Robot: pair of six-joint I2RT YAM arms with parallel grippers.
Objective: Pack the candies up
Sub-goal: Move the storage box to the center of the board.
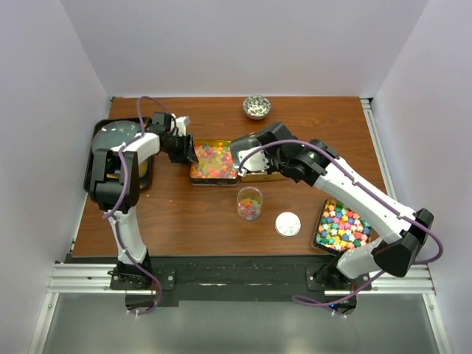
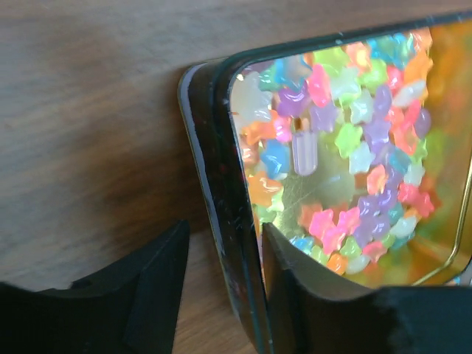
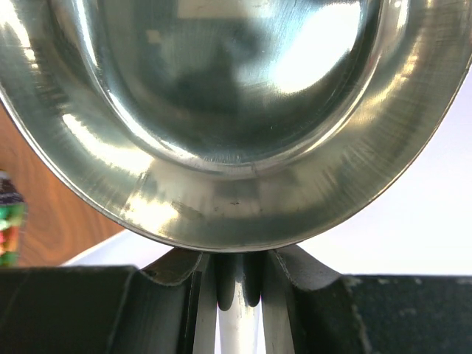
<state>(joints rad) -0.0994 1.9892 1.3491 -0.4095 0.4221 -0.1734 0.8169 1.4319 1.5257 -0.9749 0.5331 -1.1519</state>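
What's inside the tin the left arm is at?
The tin holds glossy multicoloured candies, with bare gold bottom showing between them. The left gripper, its jaws astride the tin's wall, covers the near corner, so what lies there cannot be seen.

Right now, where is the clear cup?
In the overhead view, the clear cup stands mid-table, just below the candy tin, with a round silver disc to its right.
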